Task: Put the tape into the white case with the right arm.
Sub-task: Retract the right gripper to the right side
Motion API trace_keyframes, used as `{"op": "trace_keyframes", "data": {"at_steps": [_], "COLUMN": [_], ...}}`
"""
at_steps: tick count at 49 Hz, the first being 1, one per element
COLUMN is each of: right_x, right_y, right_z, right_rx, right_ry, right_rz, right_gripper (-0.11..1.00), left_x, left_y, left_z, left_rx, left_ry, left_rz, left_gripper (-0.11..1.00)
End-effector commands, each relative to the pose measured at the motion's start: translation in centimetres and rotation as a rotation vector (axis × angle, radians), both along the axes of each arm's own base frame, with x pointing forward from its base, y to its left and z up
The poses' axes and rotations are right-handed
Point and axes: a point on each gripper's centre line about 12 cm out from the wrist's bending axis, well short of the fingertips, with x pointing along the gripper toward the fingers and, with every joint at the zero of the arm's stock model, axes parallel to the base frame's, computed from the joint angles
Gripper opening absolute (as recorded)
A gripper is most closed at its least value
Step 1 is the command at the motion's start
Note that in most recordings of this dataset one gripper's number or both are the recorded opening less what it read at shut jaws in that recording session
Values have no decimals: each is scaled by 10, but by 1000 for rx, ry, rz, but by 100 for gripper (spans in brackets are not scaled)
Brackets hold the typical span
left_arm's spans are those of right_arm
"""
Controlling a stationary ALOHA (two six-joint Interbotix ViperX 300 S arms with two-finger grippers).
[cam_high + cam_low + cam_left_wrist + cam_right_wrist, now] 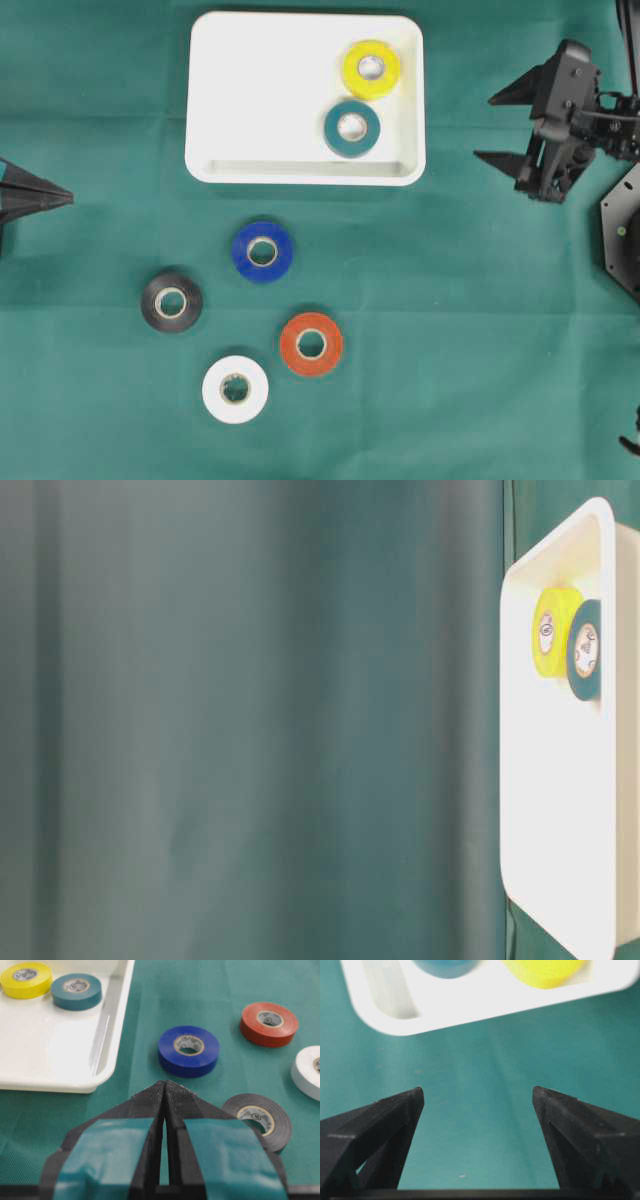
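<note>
A robot test bench in a lab or workshop, not a home. A green cloth covers the whole tabletop with faint creases, and the same green hangs as a backdrop behind it in the table-level view. Two black robot arms reach in from opposite sides, each carrying its own camera. The props are laid out neatly: a white case and rolls of coloured tape spaced apart on the cloth. No furniture, dishes or personal things show, only rig and props
</note>
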Motion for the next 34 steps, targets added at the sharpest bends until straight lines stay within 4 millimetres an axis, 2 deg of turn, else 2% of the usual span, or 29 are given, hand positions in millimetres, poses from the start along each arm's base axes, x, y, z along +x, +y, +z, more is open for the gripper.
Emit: {"op": "trace_keyframes", "data": {"at_steps": [1, 14, 34], "right_x": [5, 5, -8], "right_y": [13, 57, 95], "right_z": [2, -2, -17], "right_rx": [2, 17, 39], "right_ry": [-15, -49, -40], "right_rz": [58, 247, 423], "right_gripper": [61, 61, 61], "left_x": [1, 1, 1], "left_y": [1, 0, 0], "left_z": [4, 4, 4], "left_rx": [-3, -3, -3], "left_ry": [-8, -8, -6], "left_rz": [5, 4, 4], "left_gripper": [0, 0, 0]}}
